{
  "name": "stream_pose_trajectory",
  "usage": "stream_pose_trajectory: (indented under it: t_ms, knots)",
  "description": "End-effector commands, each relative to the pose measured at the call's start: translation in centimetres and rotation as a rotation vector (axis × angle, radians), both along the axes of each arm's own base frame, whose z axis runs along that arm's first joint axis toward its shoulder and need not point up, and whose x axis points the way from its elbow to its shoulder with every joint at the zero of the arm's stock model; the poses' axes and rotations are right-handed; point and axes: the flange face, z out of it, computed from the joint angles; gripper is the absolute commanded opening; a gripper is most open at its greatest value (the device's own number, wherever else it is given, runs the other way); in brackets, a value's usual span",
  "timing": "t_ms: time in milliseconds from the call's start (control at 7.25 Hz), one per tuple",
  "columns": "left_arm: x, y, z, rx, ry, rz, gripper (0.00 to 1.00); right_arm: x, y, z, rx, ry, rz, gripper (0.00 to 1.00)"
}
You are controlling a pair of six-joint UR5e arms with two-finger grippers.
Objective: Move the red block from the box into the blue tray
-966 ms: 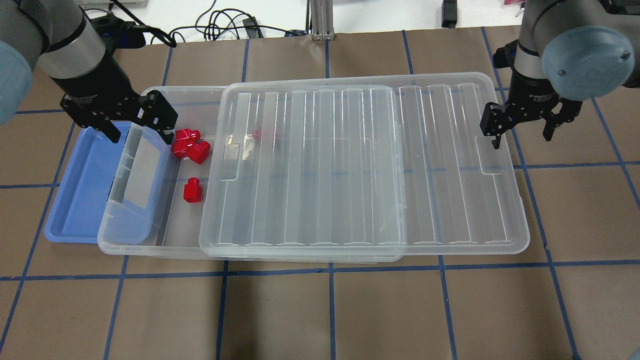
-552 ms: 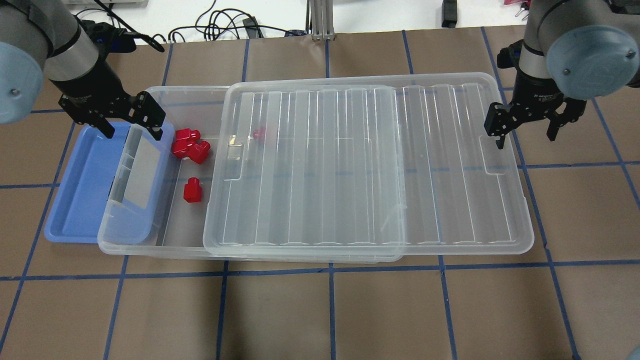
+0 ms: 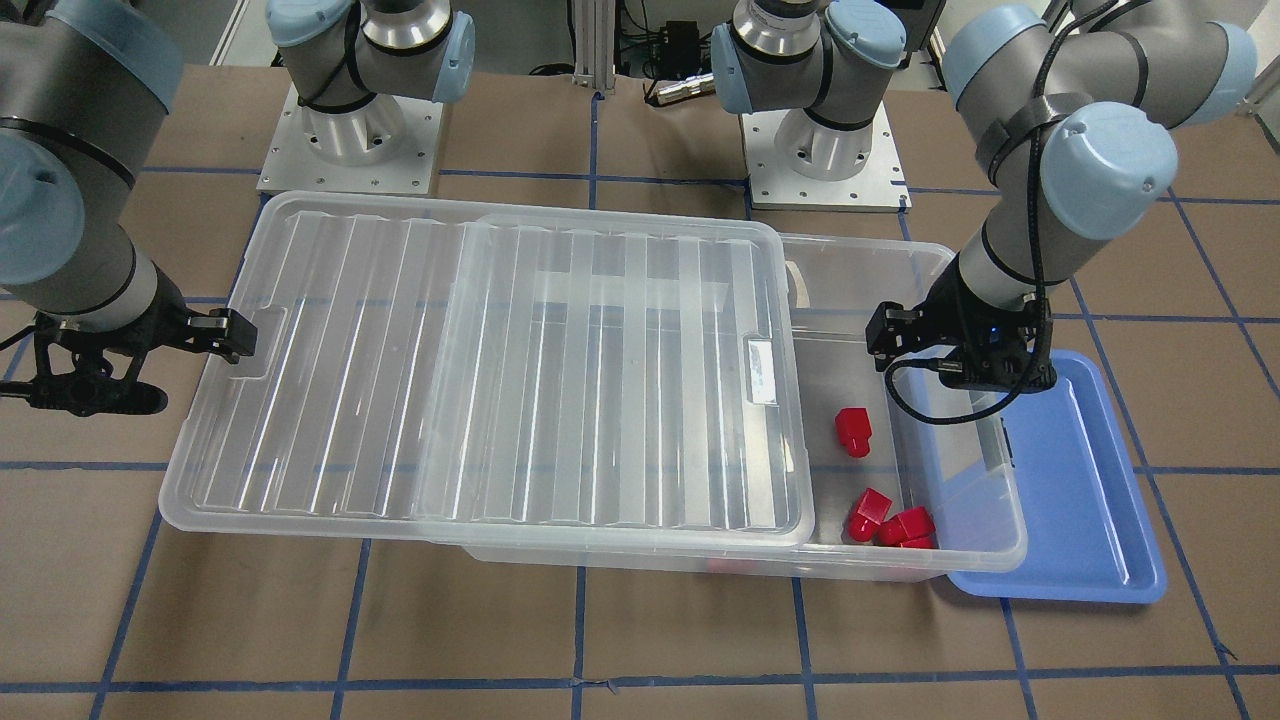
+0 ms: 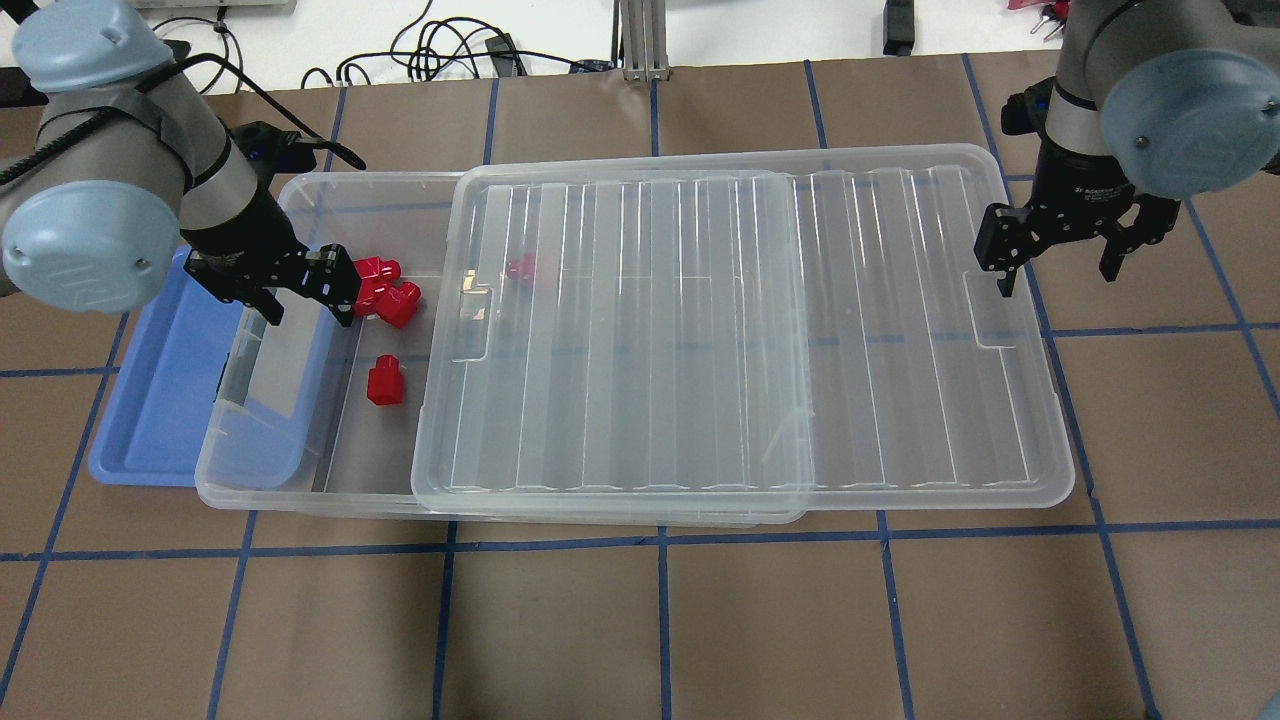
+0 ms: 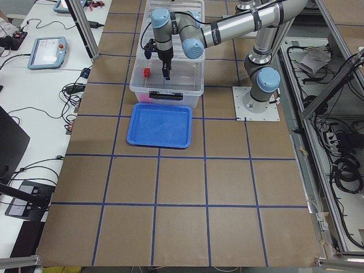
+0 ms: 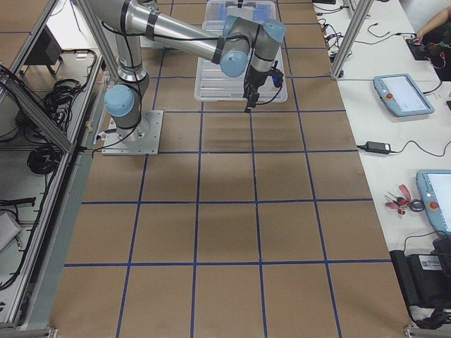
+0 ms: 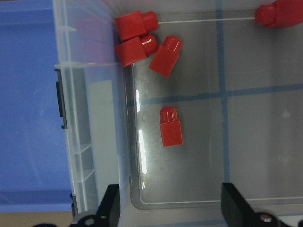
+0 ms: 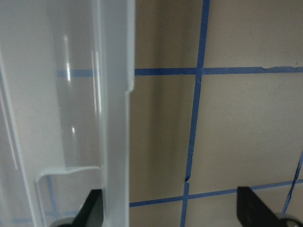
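One red block (image 7: 171, 126) lies alone on the box (image 7: 124, 161) floor; the left gripper (image 7: 171, 213), wide open and empty, should centre over it, clear of the wall.

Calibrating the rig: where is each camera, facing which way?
Overhead: behind the robot, looking forward and down; left gripper enters left, right gripper right.
Front-facing: across the table, facing the robot; sides mirrored.
Exterior left: table's end beside the blue tray; left arm nearer.
Exterior right: opposite end; right arm nearer.
Left wrist: down onto red blocks in the box; fingertips show.
Right wrist: down past the lid rim; fingertips show.
Shared: overhead and front-facing both show the whole lid.
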Motion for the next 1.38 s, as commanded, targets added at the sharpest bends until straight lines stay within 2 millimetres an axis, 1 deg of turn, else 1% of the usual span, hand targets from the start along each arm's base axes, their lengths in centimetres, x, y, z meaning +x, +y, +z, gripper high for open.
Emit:
stream_pose_trajectory:
  t_ms: [0, 138, 276, 414, 552, 690, 828, 1241]
  knots:
    - [-0.3, 0.6, -4.6, 0.016, 0.001, 0.010, 0.79, 0.9, -0.2, 2.1, -0.049, -0.039, 0.007, 1.00]
    - [-0.4, 1.0, -6.0, -0.007, -0.002, 0.012, 0.80, 3.2, 0.8, 6.4, -0.157, -0.163, -0.007, 1.00]
    - [-0.4, 0.9, -6.9, -0.014, 0.002, 0.014, 0.80, 5.1, 2.6, 10.1, -0.226, -0.214, 0.005, 1.00]
    - [-0.4, 0.8, -7.6, 0.000, 0.010, 0.011, 0.80, 7.7, 4.5, 13.5, -0.294, -0.259, -0.022, 1.00]
    - [-0.4, 0.7, -8.5, 0.016, 0.012, 0.011, 0.80, 8.9, 5.3, 15.7, -0.335, -0.254, -0.023, 1.00]
    - [-0.4, 0.6, -9.2, 0.027, 0.015, 0.012, 0.80, 9.7, 5.8, 15.6, -0.314, -0.248, -0.036, 1.00]
    - [-0.5, 0.5, -9.4, 0.025, 0.023, 0.026, 0.80, 9.4, 5.8, 15.6, -0.308, -0.215, -0.036, 1.00]
    - [-0.4, 0.2, -11.5, 0.065, 0.029, 0.034, 0.80, 9.6, 6.0, 15.6, -0.301, -0.206, -0.030, 1.00]
